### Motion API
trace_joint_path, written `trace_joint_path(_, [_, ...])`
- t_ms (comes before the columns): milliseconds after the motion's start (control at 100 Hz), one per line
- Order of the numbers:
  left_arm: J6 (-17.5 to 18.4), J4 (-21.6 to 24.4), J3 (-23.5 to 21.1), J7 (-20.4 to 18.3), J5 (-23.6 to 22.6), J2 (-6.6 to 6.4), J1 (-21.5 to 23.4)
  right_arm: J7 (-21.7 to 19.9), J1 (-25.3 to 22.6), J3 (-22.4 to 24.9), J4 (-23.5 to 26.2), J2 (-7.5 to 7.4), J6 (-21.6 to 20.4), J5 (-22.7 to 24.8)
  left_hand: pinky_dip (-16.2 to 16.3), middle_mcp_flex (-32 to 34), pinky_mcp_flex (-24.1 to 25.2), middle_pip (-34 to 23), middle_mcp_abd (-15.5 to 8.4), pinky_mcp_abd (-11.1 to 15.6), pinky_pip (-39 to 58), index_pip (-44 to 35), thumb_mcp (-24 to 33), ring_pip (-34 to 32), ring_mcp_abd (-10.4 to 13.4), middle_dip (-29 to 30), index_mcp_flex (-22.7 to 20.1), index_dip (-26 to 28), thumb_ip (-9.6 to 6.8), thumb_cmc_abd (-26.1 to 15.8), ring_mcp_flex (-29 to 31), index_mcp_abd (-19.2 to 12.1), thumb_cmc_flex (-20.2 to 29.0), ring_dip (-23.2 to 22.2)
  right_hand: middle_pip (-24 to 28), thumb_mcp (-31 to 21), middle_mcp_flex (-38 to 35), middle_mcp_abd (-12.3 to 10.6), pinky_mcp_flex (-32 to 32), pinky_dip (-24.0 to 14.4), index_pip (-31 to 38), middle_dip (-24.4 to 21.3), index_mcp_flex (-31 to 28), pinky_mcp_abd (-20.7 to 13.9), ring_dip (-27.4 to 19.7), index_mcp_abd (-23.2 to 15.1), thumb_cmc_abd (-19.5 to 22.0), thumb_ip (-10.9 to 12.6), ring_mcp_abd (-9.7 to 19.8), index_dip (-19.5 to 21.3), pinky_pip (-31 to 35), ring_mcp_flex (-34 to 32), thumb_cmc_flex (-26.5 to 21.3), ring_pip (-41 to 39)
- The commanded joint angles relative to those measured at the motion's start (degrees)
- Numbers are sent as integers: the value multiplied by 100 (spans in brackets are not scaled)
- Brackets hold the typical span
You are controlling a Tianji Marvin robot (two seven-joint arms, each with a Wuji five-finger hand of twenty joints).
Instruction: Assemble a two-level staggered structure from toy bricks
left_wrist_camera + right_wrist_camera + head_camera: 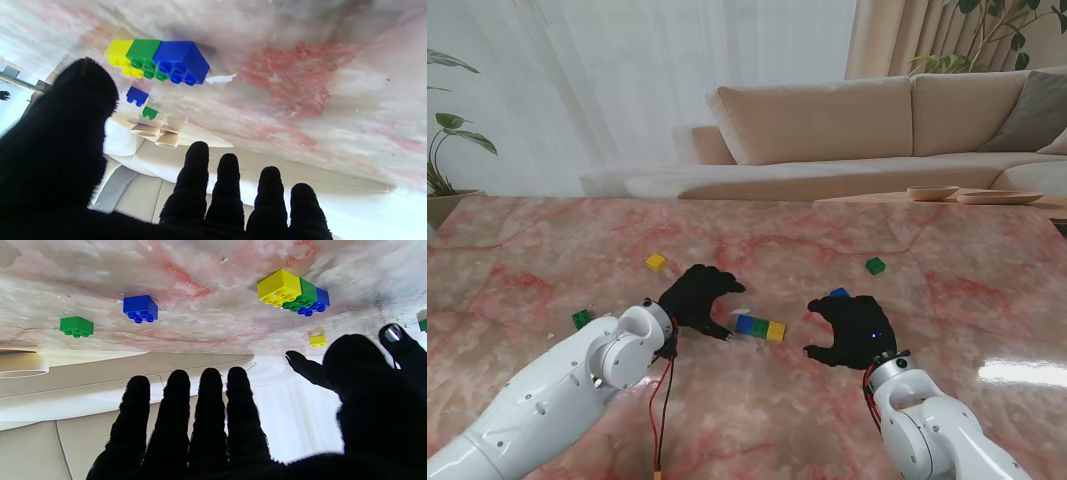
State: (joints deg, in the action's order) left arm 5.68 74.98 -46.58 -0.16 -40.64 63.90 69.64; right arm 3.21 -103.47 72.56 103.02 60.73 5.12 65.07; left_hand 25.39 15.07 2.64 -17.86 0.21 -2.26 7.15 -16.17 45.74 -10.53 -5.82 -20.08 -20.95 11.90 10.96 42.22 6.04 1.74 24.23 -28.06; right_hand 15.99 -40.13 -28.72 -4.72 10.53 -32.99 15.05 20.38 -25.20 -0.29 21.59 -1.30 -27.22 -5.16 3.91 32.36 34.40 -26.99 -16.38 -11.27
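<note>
Over the pink marble table [987, 300], the left hand [695, 298] and the right hand [852, 332] hover with fingers spread, holding nothing. Between them lies a row of three bricks [760, 327], blue, green and yellow, touching side by side. A loose blue brick [839, 293] sits just beyond the right hand, a green brick [875, 265] farther off, and a yellow brick [656, 262] beyond the left hand.

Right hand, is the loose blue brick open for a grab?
Probably yes. The right hand is open, and the blue brick sits just past its fingers, apart from the other bricks.
</note>
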Motion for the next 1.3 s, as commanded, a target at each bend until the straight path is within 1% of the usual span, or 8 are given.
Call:
trace_joint_path(0, [17, 132, -91, -24, -45, -92, 137, -96, -22, -1, 15, -2, -2, 4, -34, -194, -10, 121, -53, 150, -200, 128, -161, 175, 219, 55, -1, -58, -105, 14, -184, 138, -215, 74, -106, 78, 16, 67, -12, -100, -24, -25, -10, 39, -32, -28, -9, 126, -28, -58, -35, 102, 78, 40])
trace_joint_path(110, [40, 447, -473, -197, -101, -158, 430, -126, -6, -5, 16, -5, -2, 18, 146, -199, 25, 133, -51, 159, -20, 174, -281, 208, 245, 77, -17, -80, -137, -89, -133, 156, -171, 110, -111, 83, 24, 67, -8, -94, -24, -28, -8, 28, -33, -21, -3, 132, -25, -58, -41, 97, 83, 44])
trace_joint_path(200, [93, 681, -783, -391, -161, -219, 655, -157, 6, -17, 20, -9, 5, 23, 529, -193, 104, 147, -44, 131, 229, 189, -394, 220, 263, 90, -30, -85, -176, -143, -36, 166, -123, 146, -115, 90, 33, 80, -1, -88, -22, -32, -12, 30, -36, -25, -2, 134, -29, -57, -45, 96, 90, 50])
trace_joint_path(440, [287, 1086, -1538, -758, -328, -332, 1139, -243, 76, -71, -7, -14, 52, 2, 640, -193, 116, 183, -47, 163, 225, 208, -433, 250, 273, 111, -43, -94, -197, -221, -25, 182, -66, 181, -117, 94, 34, 72, -2, -81, -23, -37, -7, 32, -37, -25, 3, 141, -21, -57, -48, 88, 96, 52])
trace_joint_path(760, [588, 1519, -2466, -1010, -607, -419, 1818, -314, 185, -93, -69, -16, 120, -19, 749, -146, 113, 197, -44, 174, 225, 206, -535, 249, 273, 126, -96, -95, -228, -343, 13, 154, -21, 198, -112, 92, 37, 68, 8, -80, -23, -40, -6, 35, -36, -28, 7, 144, -22, -56, -38, 82, 100, 48])
trace_joint_path(980, [612, 1635, -2739, -923, -637, -406, 2101, -537, 427, -41, -204, -44, 58, 31, 746, -102, 91, 279, -70, 270, 154, 230, -683, 348, 355, 214, -127, -106, -277, -444, 104, 154, 48, 337, -107, 90, 48, 65, 36, -85, -32, -40, 20, 31, -35, -23, 3, 145, -1, -57, -16, 61, 92, 43])
trace_joint_path(1160, [646, 1677, -2787, -879, -494, -388, 2186, -833, 768, 12, -426, -91, -105, 129, 475, -100, -11, 397, -11, 484, -9, 429, -958, 465, 511, 674, -122, -211, -344, -600, 48, 164, 91, 711, -118, 27, 167, 79, 60, -84, -108, -45, 221, 16, -35, 77, -75, 161, 11, -73, -2, 48, -62, 38])
trace_joint_path(1290, [644, 1702, -2803, -928, -335, -381, 2212, -1075, 1100, -15, -715, -135, -199, 205, 289, -197, -72, 401, 21, 550, -3, 568, -1116, 449, 550, 732, -103, -287, -383, -756, 0, 198, 97, 809, -88, -417, 484, 97, 82, -79, -447, -68, 571, 20, -36, 249, -279, 197, 18, -214, 29, 50, -437, 14])
